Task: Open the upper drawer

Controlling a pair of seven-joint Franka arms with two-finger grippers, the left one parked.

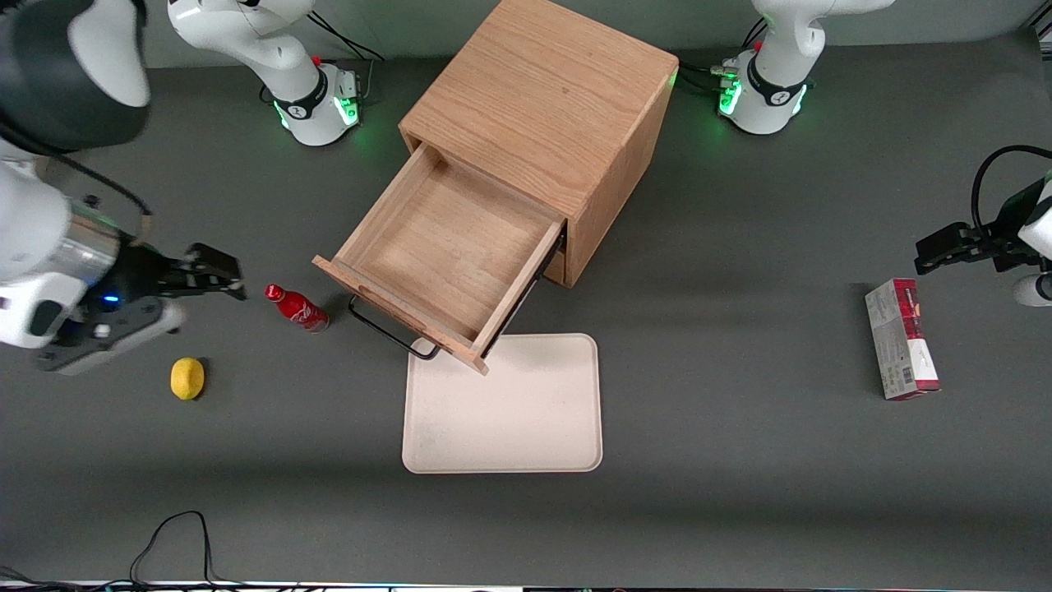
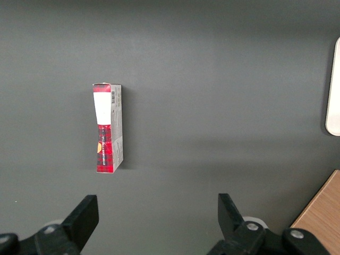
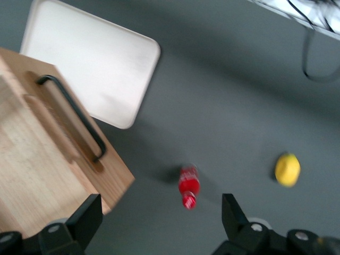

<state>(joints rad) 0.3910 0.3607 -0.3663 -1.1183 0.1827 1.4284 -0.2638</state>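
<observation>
The light oak cabinet (image 1: 559, 107) stands at the middle of the table. Its upper drawer (image 1: 444, 247) is pulled far out, showing a bare wooden box; the black bar handle (image 1: 386, 329) runs along its front (image 3: 64, 114). My right gripper (image 1: 215, 275) hovers high toward the working arm's end of the table, well apart from the drawer. Its fingers (image 3: 85, 218) are spread wide, open, with nothing between them. The lower drawer is hidden under the open one.
A red bottle (image 1: 297, 307) stands on the table between the gripper and the drawer front (image 3: 187, 186). A yellow lemon (image 1: 187, 378) sits nearer the front camera. A white tray (image 1: 503, 407) lies in front of the drawer. A red-and-white box (image 1: 901, 339) lies toward the parked arm's end.
</observation>
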